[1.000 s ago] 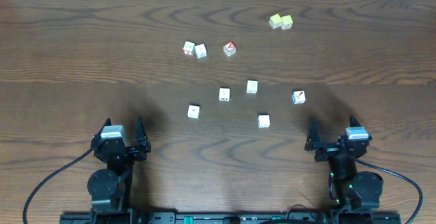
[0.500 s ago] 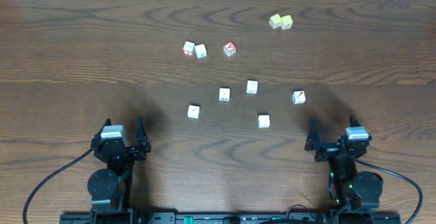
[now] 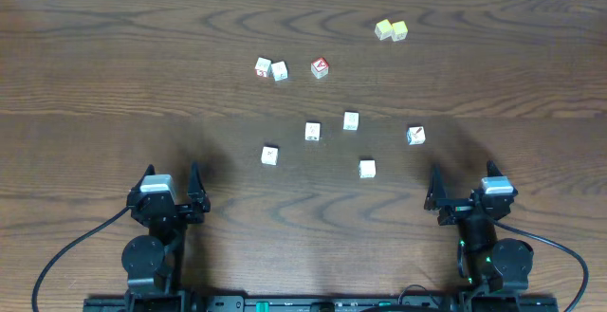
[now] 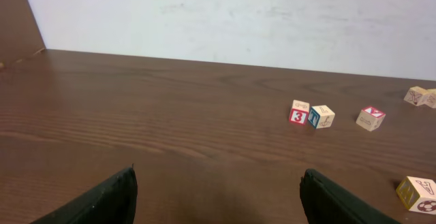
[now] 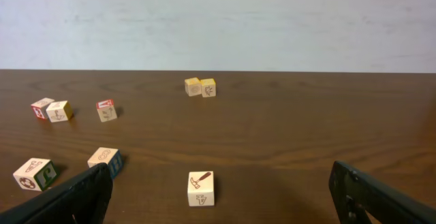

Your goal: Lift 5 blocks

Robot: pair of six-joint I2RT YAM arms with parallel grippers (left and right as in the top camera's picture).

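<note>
Several small whitish blocks lie loose mid-table: one [image 3: 270, 156], one [image 3: 313, 131], one [image 3: 351, 120], one [image 3: 367, 169] and one [image 3: 415, 136]. The right wrist view shows a block with a hammer print [image 5: 200, 188] ahead, between the fingers but apart from them, and two more blocks [image 5: 105, 161] [image 5: 33, 173] to the left. In the left wrist view a block [image 4: 417, 193] sits at the lower right. My left gripper [image 3: 171, 174] [image 4: 218, 200] and right gripper [image 3: 462, 174] [image 5: 218, 197] rest near the front edge, both open with nothing between the fingers.
Farther back lie a cube with a red face [image 3: 320, 67], a touching pair of printed cubes [image 3: 263, 66] [image 3: 279, 70], and two pale yellow cubes [image 3: 383, 29] [image 3: 399, 30]. A white wall [image 4: 231, 13] rises behind the brown wooden table [image 3: 114, 84].
</note>
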